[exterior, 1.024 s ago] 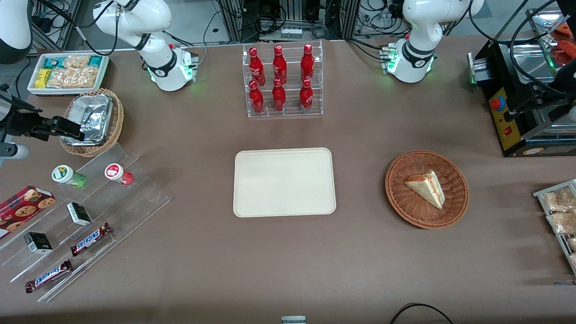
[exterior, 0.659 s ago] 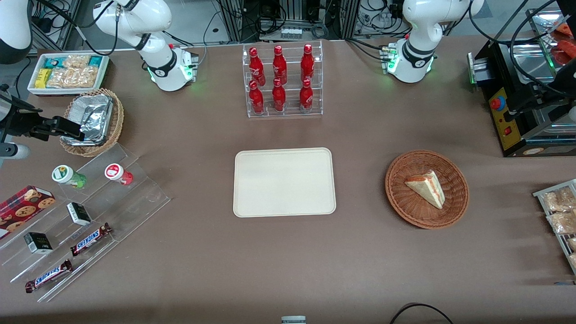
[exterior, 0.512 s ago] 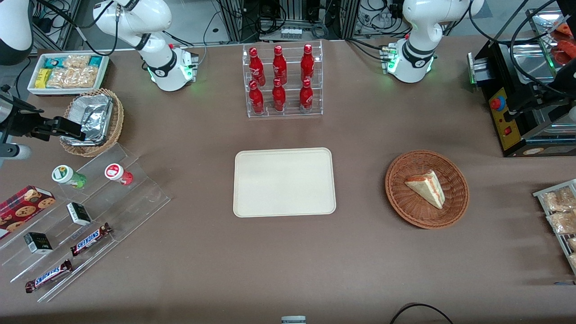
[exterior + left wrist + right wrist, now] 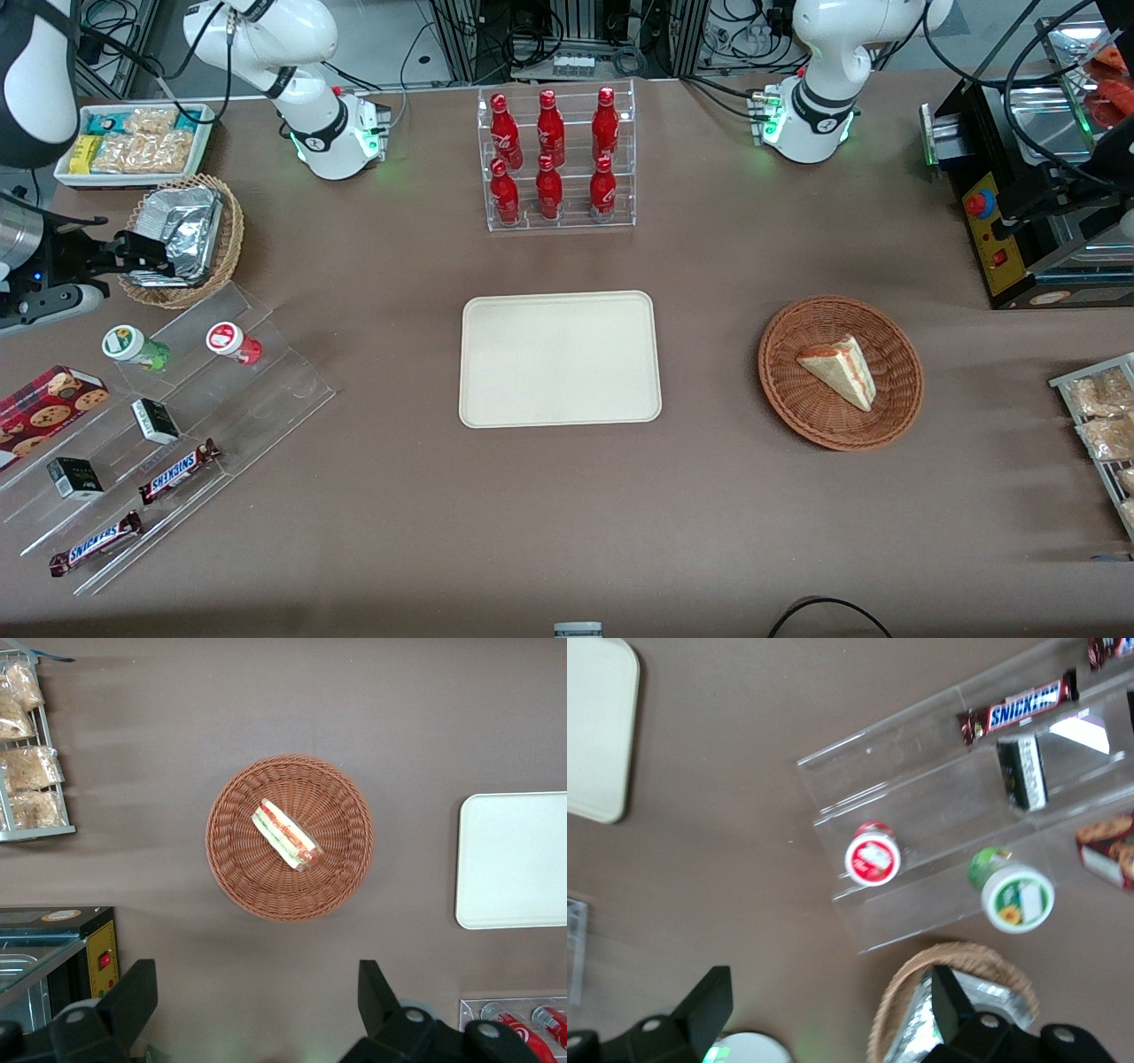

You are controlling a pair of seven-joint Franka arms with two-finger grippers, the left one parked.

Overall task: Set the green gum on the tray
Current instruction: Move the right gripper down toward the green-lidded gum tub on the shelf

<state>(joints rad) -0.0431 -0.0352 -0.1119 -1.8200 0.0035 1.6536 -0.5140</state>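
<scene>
claw [image 4: 146, 251] hanging at the front view's left edge over the foil basket [image 4: 213, 257], fingers spread with nothing in them, green gum [image 4: 133, 346] on the clear stepped rack [image 4: 266, 390] left of centre, tray [image 4: 560, 359] bare mid-worktop

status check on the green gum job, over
End effector open, above foil basket. Small green white-lidded gum canister on clear acrylic stand, ungrasped. Cream rectangular tray bare.

six red bottles [image 4: 551, 151] in a clear rack; sandwich [image 4: 838, 369] in a wicker basket [image 4: 895, 354].
</scene>
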